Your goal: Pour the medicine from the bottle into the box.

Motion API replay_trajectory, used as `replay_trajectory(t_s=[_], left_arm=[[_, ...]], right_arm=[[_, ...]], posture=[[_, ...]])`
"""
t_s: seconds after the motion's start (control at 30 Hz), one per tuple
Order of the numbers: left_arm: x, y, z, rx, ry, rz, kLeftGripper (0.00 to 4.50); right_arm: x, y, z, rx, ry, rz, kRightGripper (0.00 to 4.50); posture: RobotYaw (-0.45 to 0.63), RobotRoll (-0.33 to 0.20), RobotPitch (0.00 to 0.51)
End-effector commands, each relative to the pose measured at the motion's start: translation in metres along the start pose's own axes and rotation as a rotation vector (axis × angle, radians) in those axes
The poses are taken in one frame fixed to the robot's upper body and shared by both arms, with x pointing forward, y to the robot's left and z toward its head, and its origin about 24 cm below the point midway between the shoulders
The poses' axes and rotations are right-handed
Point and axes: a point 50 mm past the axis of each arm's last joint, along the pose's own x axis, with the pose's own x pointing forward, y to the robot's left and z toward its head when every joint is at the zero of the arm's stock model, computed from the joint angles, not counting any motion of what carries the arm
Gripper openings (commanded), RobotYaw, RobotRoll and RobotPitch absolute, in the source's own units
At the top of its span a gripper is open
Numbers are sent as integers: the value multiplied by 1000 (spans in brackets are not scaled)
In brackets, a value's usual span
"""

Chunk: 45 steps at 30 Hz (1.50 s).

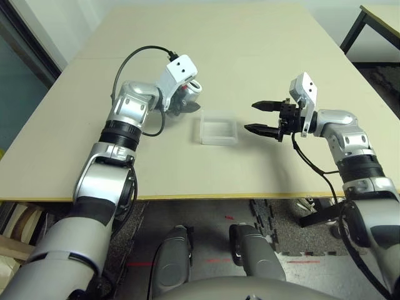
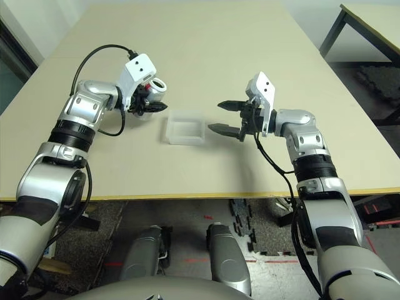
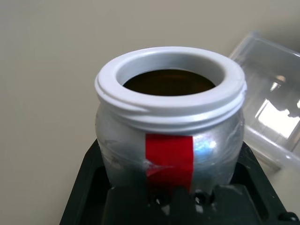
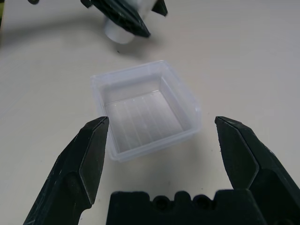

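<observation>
So the left gripper (image 2: 147,103) has its two black fingers clamped on the bottle (image 3: 171,126), a little silver-grey one with a strip of red tape on the side and a white threaded neck. The cap's off and the mouth is open; in the left wrist view you can look right down into it and the inside is just dark brownish, so I can't make out any pill in there. The bottle is held above the tabletop, tipped with its open mouth facing toward the box (image 1: 217,127), which sits just beside it on the robot's right. That box is the small clear plastic square one with rounded corners, sitting flat on the beige table (image 1: 250,56), roughly in the middle between the two arms. From the right wrist view the bottom of it looks ribbed and I don't see anything lying in it. Over on the other side, the right gripper (image 1: 265,119) is spread wide with nothing in it, fingers pointing toward the box from the robot's right, near it but not touching. A second dark-legged table (image 1: 378,22) pokes in at the far right corner of the room.
</observation>
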Motion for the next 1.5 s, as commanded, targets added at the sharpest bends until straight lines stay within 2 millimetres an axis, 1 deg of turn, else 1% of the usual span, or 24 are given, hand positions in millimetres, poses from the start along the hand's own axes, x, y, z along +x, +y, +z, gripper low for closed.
replay_trajectory(t_s=[0.03, 0.13, 0.23, 0.47, 0.63, 0.73, 0.77, 0.87, 0.93, 0.97, 1.0, 1.07, 1.1, 1.13, 1.2, 1.27, 1.3, 1.4, 1.5], left_arm=[[-8, 3, -5, -51, -19, 28, 2646], [-13, 6, -12, -82, -34, 51, 2646], [-18, 9, -24, -111, -23, 77, 2646], [-24, 11, -39, -135, 4, 95, 2646], [-23, 13, -41, -124, 13, 105, 2646], [-24, 18, -39, -74, 29, 146, 2646], [-24, 21, -37, -20, 47, 184, 2646], [-19, 24, -17, 328, 74, 284, 2646], [-12, 19, 2, 641, 67, 325, 2646], [-8, 17, 10, 762, 55, 340, 2646], [-3, 12, 19, 943, 45, 352, 2646], [6, 3, 33, 1215, 14, 365, 2646], [13, -5, 42, 1456, 6, 375, 2646], [19, -11, 47, 1610, -15, 369, 2646], [29, -23, 54, 1832, -71, 325, 2646], [37, -31, 53, 1937, -112, 257, 2646], [40, -33, 48, 2003, -118, 213, 2646], [45, -35, 41, 2141, -131, 126, 2646], [49, -37, 47, 2235, -149, 107, 2646]], right_arm=[[-2, -2, 0, -15, 17, 6, 4500], [-6, -2, -1, -24, 34, 6, 4500], [-8, -2, -2, -26, 44, 6, 4500], [-9, -3, -4, -28, 56, 13, 4500], [-8, -3, -4, -31, 61, 17, 4500], [-8, -4, -4, -32, 61, 18, 4500], [-8, -4, -4, -33, 60, 17, 4500], [-8, -4, -4, -32, 58, 14, 4500], [-7, -4, -4, -30, 56, 12, 4500], [-7, -4, -5, -29, 55, 12, 4500], [-7, -4, -5, -27, 53, 10, 4500], [-6, -4, -5, -25, 49, 9, 4500], [-5, -3, -5, -22, 45, 7, 4500], [-4, -3, -5, -20, 41, 6, 4500], [-3, -3, -6, -17, 36, 4, 4500], [-2, -3, -6, -15, 33, 3, 4500], [-2, -2, -6, -14, 31, 3, 4500], [-2, -3, -6, -13, 28, 1, 4500], [-2, -3, -6, -13, 24, -3, 4500]], posture=[[-20, 0, 103], [-23, 0, 105], [-23, 0, 109], [-18, 0, 112], [-17, 0, 112], [-20, 0, 113], [-22, 0, 113], [-25, 0, 113], [-26, 0, 112], [-27, 0, 112], [-27, 0, 112], [-30, 0, 111], [-30, 0, 111], [-33, 0, 110], [-35, 0, 108], [-39, 0, 108], [-39, 0, 108], [-49, 0, 102], [-50, 0, 100]])
